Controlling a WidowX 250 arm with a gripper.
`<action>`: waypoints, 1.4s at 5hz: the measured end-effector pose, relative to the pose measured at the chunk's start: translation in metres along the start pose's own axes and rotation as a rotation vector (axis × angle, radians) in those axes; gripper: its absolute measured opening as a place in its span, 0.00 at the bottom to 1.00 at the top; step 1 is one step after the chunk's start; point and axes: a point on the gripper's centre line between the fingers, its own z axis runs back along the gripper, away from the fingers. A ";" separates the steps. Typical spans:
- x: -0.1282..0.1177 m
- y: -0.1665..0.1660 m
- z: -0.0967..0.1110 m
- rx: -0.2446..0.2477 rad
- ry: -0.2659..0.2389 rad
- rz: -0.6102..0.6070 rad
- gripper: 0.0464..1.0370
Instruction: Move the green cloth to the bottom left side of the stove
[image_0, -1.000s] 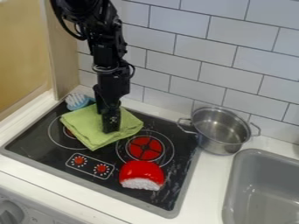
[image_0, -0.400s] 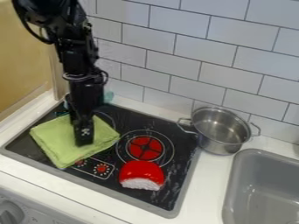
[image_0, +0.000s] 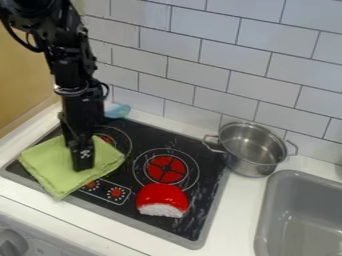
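Green cloth (image_0: 43, 162) farther left, at front edge of stove (image_0: 204, 175)

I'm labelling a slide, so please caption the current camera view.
Black gripper on a green cloth at the stove's left, red-and-white toy nearby.

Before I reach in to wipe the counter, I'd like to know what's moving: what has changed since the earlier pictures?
The green cloth has slid toward the picture's lower left, onto the stove's front-left edge, and the claw has moved along with it. More of the left burner now shows. The pot and the red-and-white object stayed put.
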 end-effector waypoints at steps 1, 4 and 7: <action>-0.004 0.003 0.000 0.005 0.005 0.023 0.96; 0.001 -0.003 0.000 -0.031 -0.023 0.011 0.96; 0.014 -0.001 0.050 0.086 -0.174 -0.046 0.96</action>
